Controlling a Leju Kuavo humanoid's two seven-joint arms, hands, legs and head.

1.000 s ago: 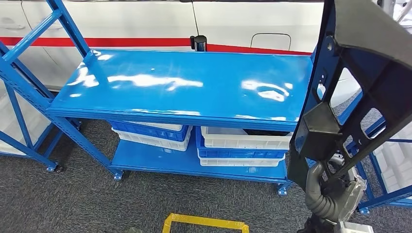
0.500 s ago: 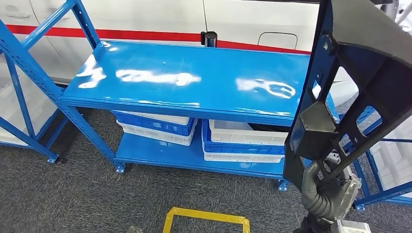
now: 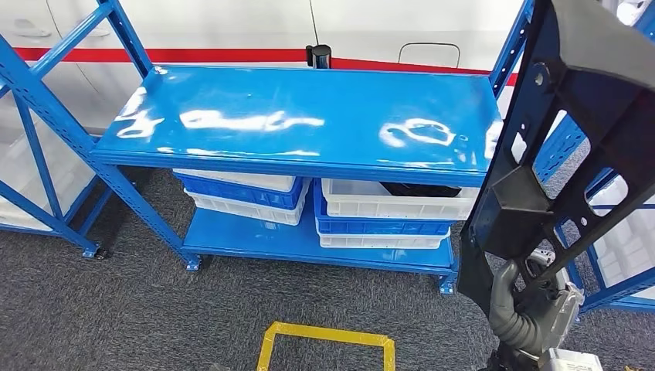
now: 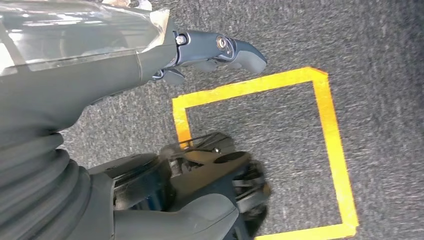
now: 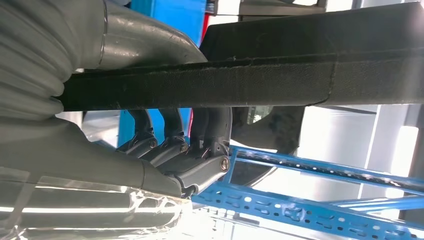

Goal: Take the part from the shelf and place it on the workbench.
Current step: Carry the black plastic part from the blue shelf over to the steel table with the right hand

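Blue metal rack sits on grey carpet, glossy top shelf just showing glare. Lower shelf has stacked bins: a blue and white stack on the left, a white-blue-white stack beside it. Yellow tape square on the carpet in front

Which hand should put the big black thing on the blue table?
The right hand. It already grips the black part, held upright beside the blue workbench. The left hand hangs low over the floor, holding nothing.
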